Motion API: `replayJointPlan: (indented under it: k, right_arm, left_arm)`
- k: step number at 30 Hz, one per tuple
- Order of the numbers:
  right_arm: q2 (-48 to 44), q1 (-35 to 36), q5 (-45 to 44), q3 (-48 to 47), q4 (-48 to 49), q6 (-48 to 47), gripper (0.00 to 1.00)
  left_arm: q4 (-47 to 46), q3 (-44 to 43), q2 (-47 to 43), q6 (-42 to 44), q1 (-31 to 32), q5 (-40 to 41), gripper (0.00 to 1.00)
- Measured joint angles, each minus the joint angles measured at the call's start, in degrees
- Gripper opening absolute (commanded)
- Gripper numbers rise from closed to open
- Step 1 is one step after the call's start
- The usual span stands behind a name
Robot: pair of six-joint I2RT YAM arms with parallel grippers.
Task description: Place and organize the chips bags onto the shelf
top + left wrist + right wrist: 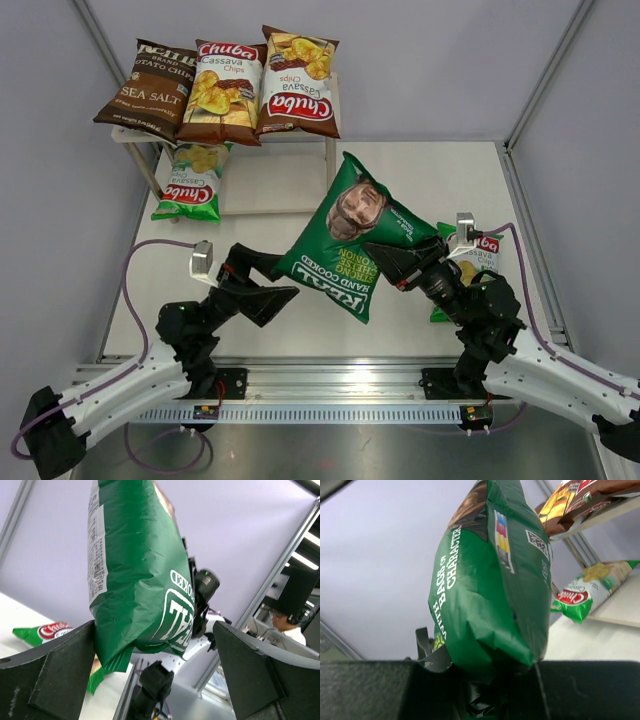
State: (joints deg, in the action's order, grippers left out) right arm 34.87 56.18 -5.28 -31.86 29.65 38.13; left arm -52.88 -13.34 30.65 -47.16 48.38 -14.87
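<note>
Right pincer (478, 670) grasping REAL bag (350, 240), long axis 1–7 o'clock. Left pincer (155, 632) released, straddling it. Shelf (275, 188) lies toward 11 o'clock.

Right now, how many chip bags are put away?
Four are on the shelf: the Sea Salt bag and two brown Chuba bags on top, one green Chuba bag below. The right claw holds the REAL bag up. A second green Chuba bag lies on the table.

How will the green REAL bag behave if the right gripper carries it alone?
Probably light: the REAL bag is held aloft by the right gripper at one edge, the left gripper open around it. Crinkled seam looks floppy, so it may swing. Glossy film may slip.
</note>
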Motion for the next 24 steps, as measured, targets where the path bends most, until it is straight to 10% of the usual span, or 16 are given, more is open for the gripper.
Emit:
replayJointPlan:
  k: [9, 24]
  right_arm:
    - [10.4, 0.0, -3.5, 5.2, 25.9, 4.9, 0.09]
    - [19.5, 0.0, -4.3, 5.8, 39.7, 8.4, 0.09]
  left_arm:
    - [-13.3, 0.7, 7.5, -2.6, 0.0, 4.0, 0.99]
    - [-19.3, -1.1, 12.3, -3.9, 0.1, 3.7, 0.99]
